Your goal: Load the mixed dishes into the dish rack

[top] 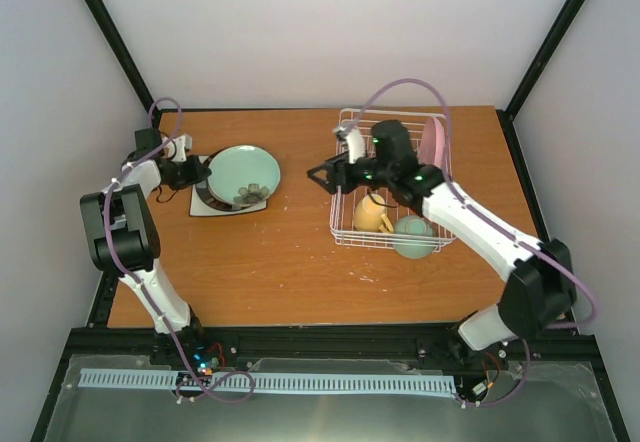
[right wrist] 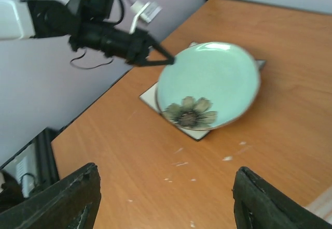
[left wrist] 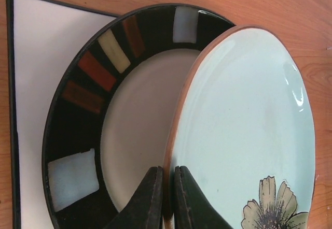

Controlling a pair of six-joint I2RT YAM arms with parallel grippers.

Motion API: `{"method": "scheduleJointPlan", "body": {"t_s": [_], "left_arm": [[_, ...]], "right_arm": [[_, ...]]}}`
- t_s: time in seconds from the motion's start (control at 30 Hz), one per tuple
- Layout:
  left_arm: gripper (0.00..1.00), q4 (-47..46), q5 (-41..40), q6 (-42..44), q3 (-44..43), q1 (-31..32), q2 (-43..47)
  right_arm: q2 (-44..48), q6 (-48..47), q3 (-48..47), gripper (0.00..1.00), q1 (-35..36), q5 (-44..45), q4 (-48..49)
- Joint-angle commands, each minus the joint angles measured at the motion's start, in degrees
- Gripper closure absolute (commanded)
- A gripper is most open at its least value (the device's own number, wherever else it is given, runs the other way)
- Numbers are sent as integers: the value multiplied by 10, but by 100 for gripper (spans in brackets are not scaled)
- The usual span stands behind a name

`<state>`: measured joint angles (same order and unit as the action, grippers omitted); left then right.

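My left gripper (left wrist: 168,170) is shut on the rim of the mint-green plate (left wrist: 244,120), which has a flower print and is tilted up off the stack. Under it lie the dark-rimmed cream plate (left wrist: 135,115) and the white square plate (left wrist: 36,58). In the top view that left gripper (top: 205,172) holds the mint-green plate (top: 245,172) at its left edge. The white wire dish rack (top: 345,232) holds the pink plate (top: 432,142) upright, the yellow mug (top: 370,212) and the mint-green bowl (top: 413,237). My right gripper (top: 320,175) hovers open and empty just left of the rack.
The right wrist view shows the mint-green plate (right wrist: 207,79), the left arm's fingers (right wrist: 163,60) on its rim, and bare wood with small white scuffs (right wrist: 179,164) between the stack and the right gripper (right wrist: 166,203). Walls and black frame posts border the table.
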<state>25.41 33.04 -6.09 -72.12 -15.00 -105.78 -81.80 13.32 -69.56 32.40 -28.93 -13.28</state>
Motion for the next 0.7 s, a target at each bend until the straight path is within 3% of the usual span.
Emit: {"method": "scheduleJointPlan", "body": {"t_s": [0.0,0.27,0.67], "left_arm": [[99,-20,40,8,12,5,15],[99,-45,89,21,26,4,13],[99,-75,184,28,27,-46,-15]], "right_arm": [[-72,2,-61,30,52,-59,25],[-217,3,-159,29,102,-91,-13],[-280,21,-189,29,106,-44,-15]]}}
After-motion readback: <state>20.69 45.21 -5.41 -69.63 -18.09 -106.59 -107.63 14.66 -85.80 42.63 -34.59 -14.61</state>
